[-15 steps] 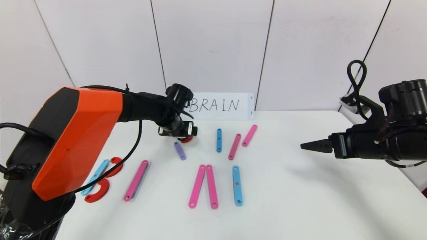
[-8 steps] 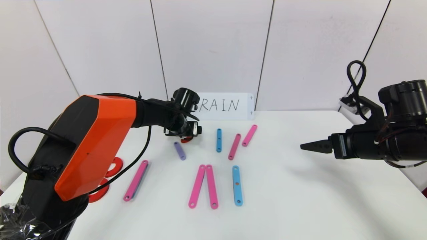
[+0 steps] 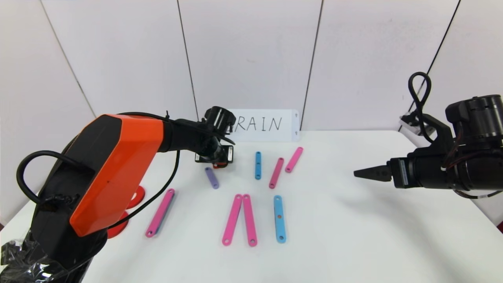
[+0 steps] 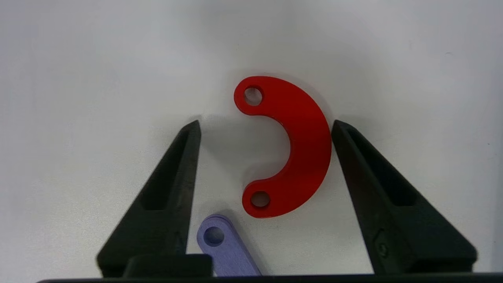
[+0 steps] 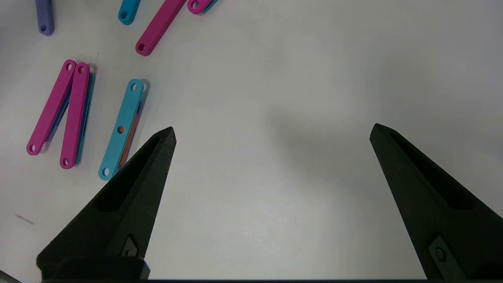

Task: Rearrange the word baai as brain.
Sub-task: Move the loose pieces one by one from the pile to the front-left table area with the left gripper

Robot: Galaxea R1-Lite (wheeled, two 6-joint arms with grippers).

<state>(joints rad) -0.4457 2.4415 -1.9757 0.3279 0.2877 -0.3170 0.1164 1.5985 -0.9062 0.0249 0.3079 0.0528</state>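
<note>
Bars and arcs lie as loose flat pieces on the white table (image 3: 353,236). My left gripper (image 4: 266,122) hangs low at the back centre, open, with a red C-shaped arc (image 4: 306,145) flat on the table between its jaws. One fingertip (image 4: 342,131) stands right at the arc's outer curve; the other fingertip (image 4: 190,133) is well apart from it. A short purple bar (image 4: 228,251) lies just beside the arc's lower end. In the head view the left gripper (image 3: 215,162) hides most of that arc. My right gripper (image 3: 359,172) hovers open over bare table on the right.
A long pink bar (image 3: 160,212), two pink bars in a V (image 3: 239,219) and a blue bar (image 3: 279,218) lie in the front row. Short blue (image 3: 257,165) and pink bars (image 3: 276,172) lie behind. Two red arcs (image 3: 135,196) sit under my left arm. A handwritten card (image 3: 263,125) leans on the wall.
My left arm has swung right and lowered over the red arc, now covering the card's first letter and the blue bar at far left. The right arm has not moved.
</note>
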